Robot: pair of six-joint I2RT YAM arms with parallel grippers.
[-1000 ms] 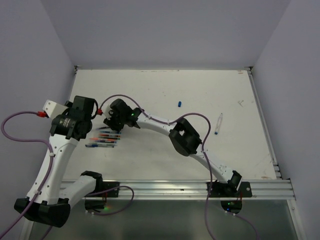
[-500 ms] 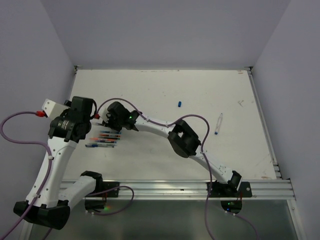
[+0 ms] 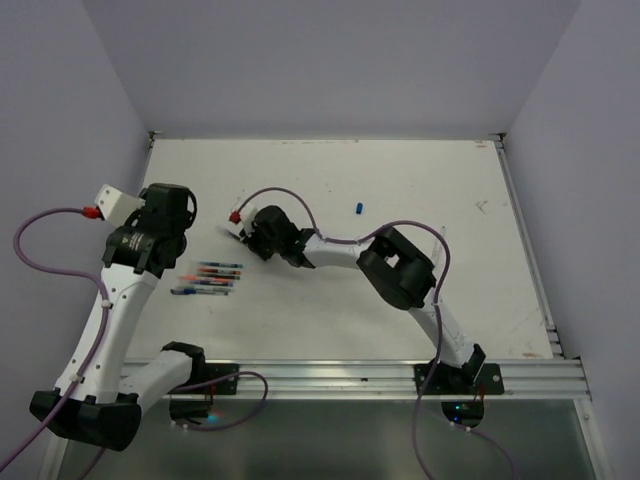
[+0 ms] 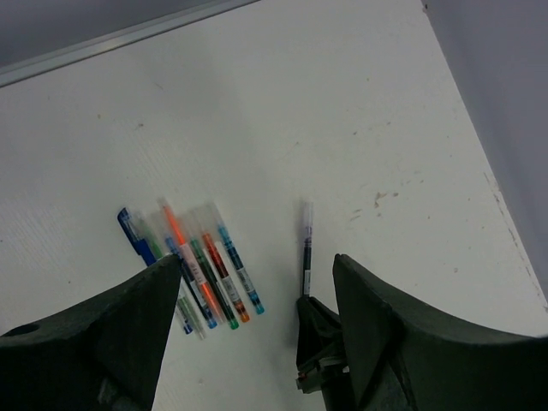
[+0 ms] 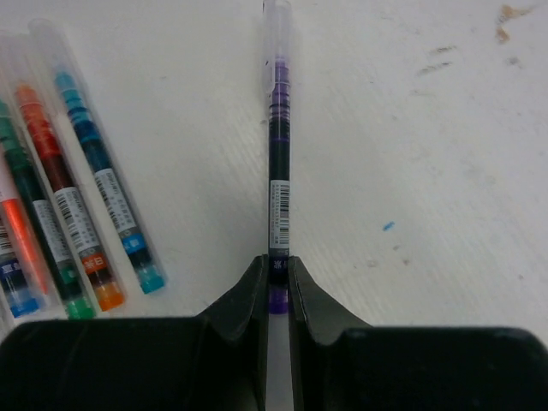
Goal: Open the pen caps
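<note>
Nearest the arm bases, a row of pens (image 3: 207, 280) lies side by side on the left part of the white table (image 3: 430, 180). The wrist views show blue, green, orange and red-brown barrels among them, with a teal pen (image 5: 107, 193) at the edge of the row, and translucent caps (image 5: 47, 47) fitted on their ends. Just beyond the row the left gripper (image 4: 257, 270) hangs above the table with its fingers spread wide and nothing between them, the row showing beside one finger. A little further right, the right gripper (image 5: 276, 267) is pinched tight on the tail end of a purple pen (image 5: 278, 171), which points straight away from the fingers, set apart from the teal pen and at a clear angle to it. Whether this pen rests on the surface or is held just off it I cannot tell. The clear cap (image 5: 276, 38) sits fitted on the far tip of that pen, its clip lying along the barrel. Farther back and to the right, well apart from both grippers and all the pens, a blue cap (image 3: 358, 208) lies alone on the bare table
</note>
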